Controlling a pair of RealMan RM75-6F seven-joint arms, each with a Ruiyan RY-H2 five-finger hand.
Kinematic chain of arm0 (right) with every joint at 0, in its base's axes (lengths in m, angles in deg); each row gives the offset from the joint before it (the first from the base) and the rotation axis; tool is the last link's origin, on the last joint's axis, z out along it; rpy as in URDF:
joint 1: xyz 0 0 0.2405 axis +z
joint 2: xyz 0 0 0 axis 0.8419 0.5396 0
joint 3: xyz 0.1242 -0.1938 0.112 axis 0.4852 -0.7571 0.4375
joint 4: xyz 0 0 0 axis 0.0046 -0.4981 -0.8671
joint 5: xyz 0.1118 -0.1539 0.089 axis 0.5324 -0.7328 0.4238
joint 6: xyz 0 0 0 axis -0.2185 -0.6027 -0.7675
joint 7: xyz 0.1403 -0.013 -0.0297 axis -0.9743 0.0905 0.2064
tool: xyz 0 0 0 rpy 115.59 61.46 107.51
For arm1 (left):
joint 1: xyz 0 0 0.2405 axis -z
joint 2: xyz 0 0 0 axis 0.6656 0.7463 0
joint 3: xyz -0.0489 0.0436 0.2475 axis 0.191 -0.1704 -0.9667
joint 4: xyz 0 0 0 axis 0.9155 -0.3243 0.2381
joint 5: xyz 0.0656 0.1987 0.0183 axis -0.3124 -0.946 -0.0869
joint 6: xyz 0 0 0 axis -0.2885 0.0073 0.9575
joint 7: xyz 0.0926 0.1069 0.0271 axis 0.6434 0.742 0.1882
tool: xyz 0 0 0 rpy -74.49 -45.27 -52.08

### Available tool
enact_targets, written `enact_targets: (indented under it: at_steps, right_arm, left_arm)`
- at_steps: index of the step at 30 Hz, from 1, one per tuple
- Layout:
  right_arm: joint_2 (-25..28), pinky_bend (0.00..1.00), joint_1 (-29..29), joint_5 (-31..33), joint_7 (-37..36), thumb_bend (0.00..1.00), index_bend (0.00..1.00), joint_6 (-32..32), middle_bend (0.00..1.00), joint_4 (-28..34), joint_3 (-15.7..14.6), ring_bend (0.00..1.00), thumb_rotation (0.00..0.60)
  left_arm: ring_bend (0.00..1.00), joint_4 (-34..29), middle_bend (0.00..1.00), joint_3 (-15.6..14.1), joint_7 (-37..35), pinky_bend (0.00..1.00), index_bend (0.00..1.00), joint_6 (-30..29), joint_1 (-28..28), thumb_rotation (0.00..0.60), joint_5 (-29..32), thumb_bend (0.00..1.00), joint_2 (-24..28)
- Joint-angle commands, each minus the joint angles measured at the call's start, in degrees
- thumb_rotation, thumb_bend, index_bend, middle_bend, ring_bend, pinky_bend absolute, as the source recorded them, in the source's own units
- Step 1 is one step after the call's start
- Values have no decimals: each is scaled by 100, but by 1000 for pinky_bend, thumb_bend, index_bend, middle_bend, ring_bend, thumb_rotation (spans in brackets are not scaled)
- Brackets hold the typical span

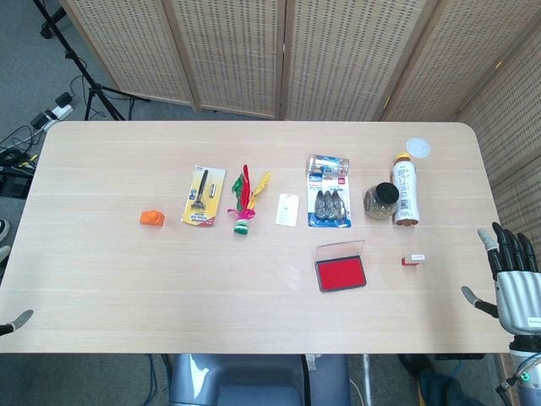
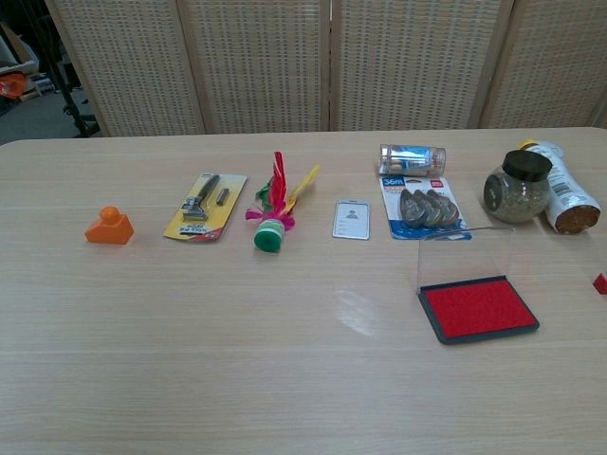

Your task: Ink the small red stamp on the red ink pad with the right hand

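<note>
The right hand (image 1: 516, 283) hangs at the near right edge of the table (image 1: 101, 279), palm down, fingers (image 1: 507, 245) spread apart and holding nothing. Only a tip of the left hand (image 1: 17, 321) shows at the near left edge, so whether it is released or clenched cannot be told.

Just beyond the right fingers and towards the table's middle lies the small red stamp (image 1: 412, 260), untouched, on its side. Further that way, near the stamp, sits the red ink pad (image 1: 341, 274) with its clear lid (image 2: 465, 256) standing open behind it.

Beyond these runs a row: a bottle (image 1: 406, 190) lying down, a dark-lidded jar (image 1: 382, 200), a blister pack (image 1: 329, 200), a white card (image 1: 288, 210), a feathered shuttlecock (image 1: 245, 203), a carded razor (image 1: 203, 196) and an orange block (image 1: 151, 218), the farthest from the right fingers.
</note>
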Motion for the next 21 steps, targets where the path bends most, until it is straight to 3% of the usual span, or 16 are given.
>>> enact_targets:
  at_steps: [1, 9, 10, 12, 13, 15, 18, 21]
  right_arm:
    - [4, 0, 1, 7, -14, 0, 0, 15, 0, 0, 0, 0, 600]
    - [76, 0, 57, 168, -186, 0, 0, 249, 2, -5, 39, 0, 600]
    - [100, 0, 90, 220, -298, 0, 0, 330, 25, -4, 65, 0, 600]
    - [135, 51, 174, 284, -456, 0, 0, 479, 220, -94, 120, 123, 600]
    - [121, 121, 225, 289, -490, 0, 0, 523, 361, -199, 155, 246, 600]
    - [-19, 399, 439, 291, -668, 0, 0, 750, 633, -622, 237, 567, 600]
    - [-126, 761, 666, 267, -873, 0, 0, 1079, 785, -997, 247, 765, 600]
    - [-222, 983, 892, 309, -835, 0, 0, 1455, 869, -1352, 247, 915, 600]
  left_arm:
    - [0, -1, 0, 0, 11, 0, 0, 5, 3, 600, -4, 87, -4]
    - [0, -10, 0, 20, -2, 0, 0, 61, 25, 600, 41, 86, 1]
    - [0, -13, 0, 29, -5, 0, 0, 76, 31, 600, 62, 87, 2]
    - [0, -19, 0, 48, -4, 0, 0, 113, 46, 600, 110, 86, 3]
    - [0, -24, 0, 57, 2, 0, 0, 132, 53, 600, 133, 86, 5]
    - [0, -43, 0, 112, 38, 0, 0, 154, 69, 600, 224, 87, 6]
    - [0, -77, 0, 162, 63, 0, 0, 191, 83, 600, 327, 87, 3]
    - [0, -103, 0, 184, 142, 0, 0, 283, 118, 600, 404, 87, -2]
